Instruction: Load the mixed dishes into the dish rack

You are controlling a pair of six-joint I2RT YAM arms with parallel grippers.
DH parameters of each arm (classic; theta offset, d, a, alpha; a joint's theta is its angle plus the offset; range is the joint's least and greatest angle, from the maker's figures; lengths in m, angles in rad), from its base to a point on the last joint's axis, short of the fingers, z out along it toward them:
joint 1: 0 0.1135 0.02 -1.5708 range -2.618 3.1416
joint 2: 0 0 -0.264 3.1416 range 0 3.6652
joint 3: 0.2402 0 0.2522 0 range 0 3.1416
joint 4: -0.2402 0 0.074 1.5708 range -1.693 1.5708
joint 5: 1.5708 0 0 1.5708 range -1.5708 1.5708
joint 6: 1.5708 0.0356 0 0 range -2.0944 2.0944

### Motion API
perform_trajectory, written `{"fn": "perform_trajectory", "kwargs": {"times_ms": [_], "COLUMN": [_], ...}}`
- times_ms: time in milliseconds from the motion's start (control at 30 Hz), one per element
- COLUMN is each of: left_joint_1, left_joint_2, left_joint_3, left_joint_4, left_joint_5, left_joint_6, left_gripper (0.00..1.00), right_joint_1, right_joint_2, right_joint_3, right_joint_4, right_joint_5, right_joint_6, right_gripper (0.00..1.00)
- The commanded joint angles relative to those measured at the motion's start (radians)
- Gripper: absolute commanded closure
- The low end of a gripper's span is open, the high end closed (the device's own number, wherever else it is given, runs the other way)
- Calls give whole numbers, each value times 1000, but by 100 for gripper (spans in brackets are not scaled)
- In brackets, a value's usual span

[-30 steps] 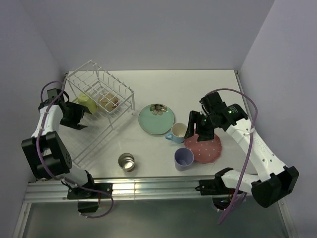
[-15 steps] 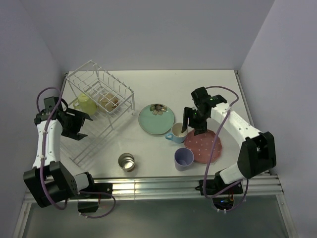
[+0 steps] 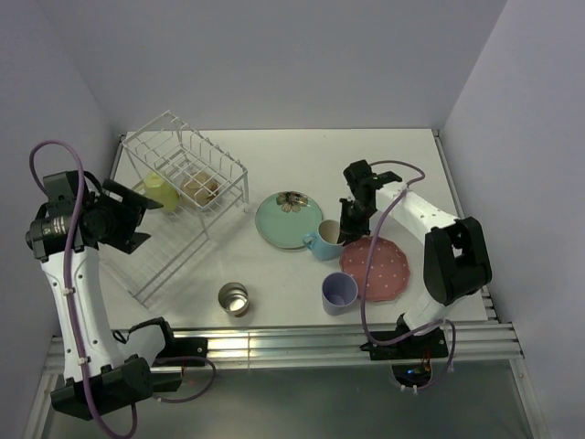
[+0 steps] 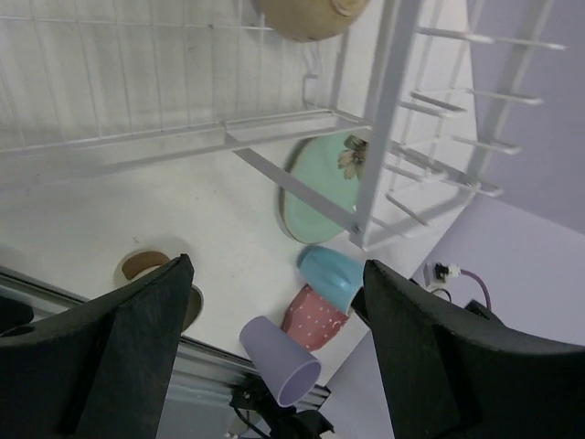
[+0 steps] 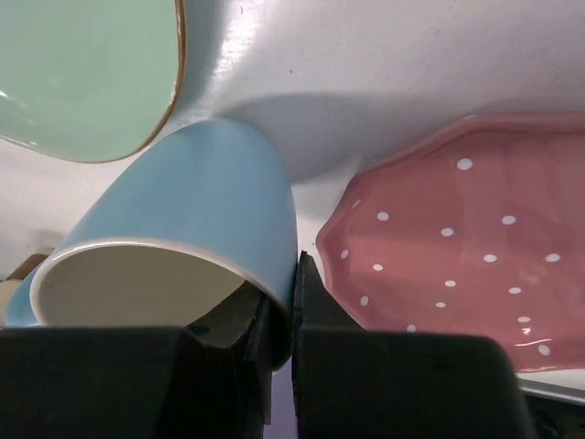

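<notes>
My right gripper [image 5: 294,291] is shut on the rim of the light blue mug [image 5: 196,215], one finger inside and one outside; the mug [image 3: 322,242] stands between the mint-green flower plate [image 3: 288,219] and the pink white-dotted plate [image 3: 377,268]. The lavender cup [image 3: 338,294] and the small metal cup [image 3: 234,298] stand near the front edge. The yellow mug [image 3: 163,192] and the cream bowl [image 3: 201,189] are in the dish rack [image 3: 224,163]. My left gripper [image 3: 137,218] hangs open and empty at the rack's left side.
The rack's lower tray [image 3: 169,261] reaches toward the front left. In the left wrist view the rack's wires [image 4: 384,119] fill the top, with the table's front rail [image 4: 210,366] below. The side walls stand close to both arms.
My right gripper moved left from over the pink plate to the light blue mug and shut on its rim. My left arm drew back to the left, away from the rack.
</notes>
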Motion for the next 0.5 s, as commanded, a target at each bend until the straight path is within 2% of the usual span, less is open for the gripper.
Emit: {"fn": "perform_trajectory", "kwargs": {"times_ms": [0,67,133,167,233,267,367,400,467], "left_joint_1": [-4,-6,-15,-30,-64,-119,-234,-265,-375], "left_joint_2": [3,50,98,125,210,236,299,294,261], "left_joint_3": [127,240,333,427,515,580,593,567,454], "left_joint_4": [-70,-73,-70,-65,-46,-29,83,140,340], "left_joint_5": [50,83,101,138,170,181,216,233,267], "left_joint_6": [32,43,64,76,101,105,109,86,50], "left_gripper": [18,17,10,9,10,9,10,11,11], "right_joint_1": [1,1,-1,-1,-5,-10,-27,-30,-30], "right_joint_2": [-7,-10,-23,-43,-65,-82,-102,-106,-122], "right_joint_3": [93,148,194,245,299,349,405,405,402], "right_joint_4": [-15,-41,-89,-103,-140,-144,-112,-61,1], "right_joint_5": [11,5,-4,-38,-93,-183,-376,-509,-624], "right_joint_6": [3,6,21,31,70,87,181,213,316], "right_gripper": [100,100,100,100,100,100,100,100,100]}}
